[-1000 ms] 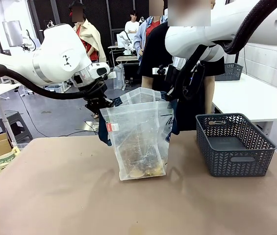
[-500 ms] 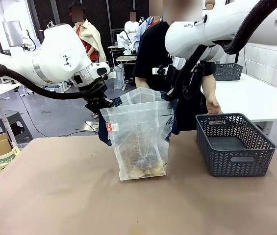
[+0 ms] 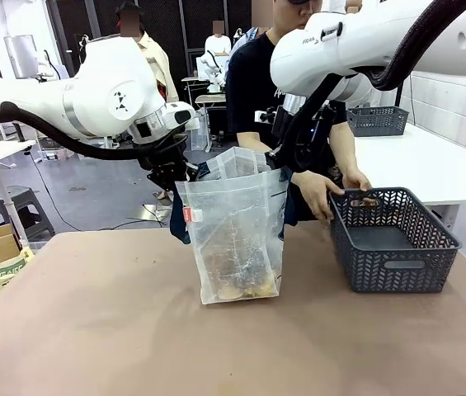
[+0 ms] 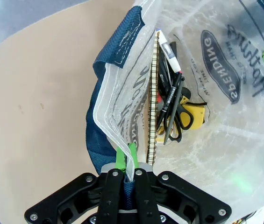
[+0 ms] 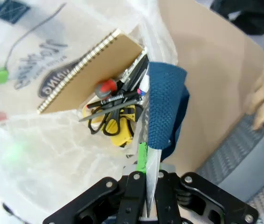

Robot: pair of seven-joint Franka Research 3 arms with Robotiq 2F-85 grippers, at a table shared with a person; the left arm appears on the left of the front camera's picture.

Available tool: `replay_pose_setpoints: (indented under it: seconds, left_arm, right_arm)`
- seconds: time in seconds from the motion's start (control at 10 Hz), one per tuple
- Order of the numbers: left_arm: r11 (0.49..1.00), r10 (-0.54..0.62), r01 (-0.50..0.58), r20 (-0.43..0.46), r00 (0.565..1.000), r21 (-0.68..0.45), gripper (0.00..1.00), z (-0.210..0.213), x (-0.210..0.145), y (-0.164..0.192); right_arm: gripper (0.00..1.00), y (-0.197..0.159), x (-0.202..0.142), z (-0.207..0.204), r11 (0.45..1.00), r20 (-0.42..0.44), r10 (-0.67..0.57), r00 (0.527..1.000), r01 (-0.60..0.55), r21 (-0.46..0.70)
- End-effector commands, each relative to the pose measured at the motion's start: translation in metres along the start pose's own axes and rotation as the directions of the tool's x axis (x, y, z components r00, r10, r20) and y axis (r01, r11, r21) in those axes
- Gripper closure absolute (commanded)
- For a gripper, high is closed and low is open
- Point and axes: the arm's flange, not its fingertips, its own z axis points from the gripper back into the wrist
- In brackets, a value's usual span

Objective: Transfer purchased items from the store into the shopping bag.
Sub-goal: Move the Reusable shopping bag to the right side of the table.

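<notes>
Open workroom, other tables behind. On the tan table [image 3: 92,330], the bag [image 3: 233,239] stands upright mid-surface. The left gripper [image 4: 126,157] is clamped on one rim, the right gripper [image 5: 146,158] on the opposite rim. Grey basket [image 3: 393,247] just right, a person's hand [image 3: 315,194] on it. In the bag: notebook [image 5: 89,70], scissors [image 4: 185,116], pens [image 4: 169,51].

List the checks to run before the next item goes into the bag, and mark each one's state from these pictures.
1. Left end effector shut on the bag rim: ok.
2. Right end effector shut on the opposite rim: ok.
3. Bag mouth held open between them: ok.
4. Room above the notebook and scissors: ok.
5. Person's hands at the basket, clear of the bag mouth: ok.
6. More items waiting in the basket: cannot tell.
</notes>
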Motion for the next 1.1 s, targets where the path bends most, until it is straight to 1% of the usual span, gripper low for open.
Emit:
replay_pose_setpoints:
  seconds: [0.0,0.1,0.3,0.4,0.5,0.6,0.7,0.8,1.0]
  left_arm:
    - [0.995,0.092,-0.090,-0.037,0.995,0.043,1.00,0.005,0.010,-0.012]
    - [0.993,0.108,-0.106,-0.047,0.993,0.049,1.00,0.006,0.013,-0.016]
    - [0.984,0.159,-0.155,-0.040,0.986,0.089,1.00,0.006,0.020,-0.019]
    - [0.989,0.137,-0.134,-0.049,0.989,0.065,1.00,0.005,0.023,-0.022]
    - [0.993,0.111,-0.109,-0.037,0.993,0.045,1.00,0.008,0.021,-0.017]
    - [0.990,0.132,-0.130,-0.039,0.990,0.048,1.00,0.003,0.012,-0.015]
    - [0.990,0.132,-0.130,-0.039,0.990,0.048,1.00,0.003,0.012,-0.015]
    - [0.991,0.129,-0.127,-0.038,0.991,0.044,1.00,0.003,0.016,-0.016]
    - [0.986,0.155,-0.155,-0.004,0.988,0.060,1.00,-0.002,0.024,-0.028]
  right_arm:
    - [1.00,0.006,0.012,-0.003,0.986,0.006,-0.162,0.987,0.162,-0.043]
    - [1.00,0.007,0.015,-0.004,0.972,0.010,-0.232,0.973,0.232,-0.043]
    - [1.00,0.007,0.018,-0.006,0.935,-0.012,-0.348,0.938,0.346,-0.084]
    - [1.00,0.006,0.019,-0.006,0.918,0.005,-0.389,0.921,0.387,-0.089]
    - [1.00,0.004,0.016,-0.002,0.932,-0.020,-0.356,0.934,0.354,-0.075]
    - [1.00,0.004,0.011,-0.005,0.939,0.009,-0.339,0.941,0.338,-0.064]
    - [1.00,0.004,0.011,-0.005,0.939,0.009,-0.339,0.941,0.338,-0.064]
    - [1.00,0.004,0.012,-0.003,0.933,0.004,-0.355,0.935,0.355,-0.068]
    - [1.00,0.012,0.028,-0.008,0.914,0.052,-0.404,0.913,0.406,-0.015]
